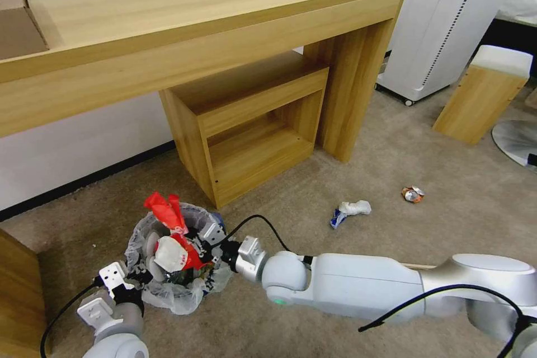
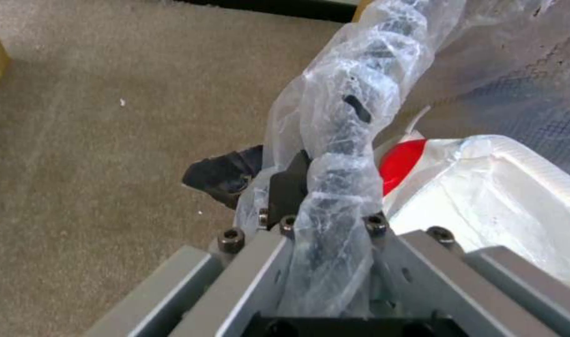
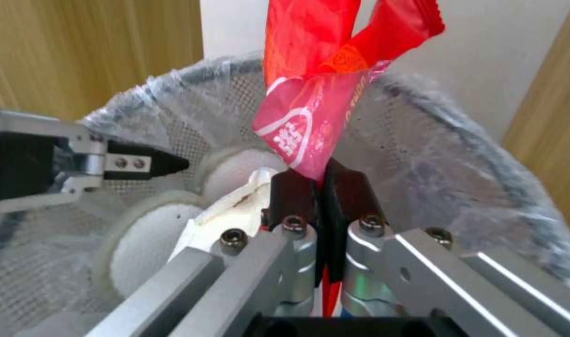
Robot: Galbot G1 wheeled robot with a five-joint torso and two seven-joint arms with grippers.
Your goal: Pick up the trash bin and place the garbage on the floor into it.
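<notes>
Left gripper (image 2: 310, 206) clamps the trash bin (image 1: 146, 229) rim; right gripper (image 3: 322, 196) fingers, pinched on a red wrapper (image 3: 310, 126) over it, must part.

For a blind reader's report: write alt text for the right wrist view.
The right gripper has its fingers shut on a red wrapper, holding it over the trash bin, a mesh bin lined with a crinkly clear bag. Two white slippers lie inside, and the left gripper grips the bin's rim opposite.
</notes>
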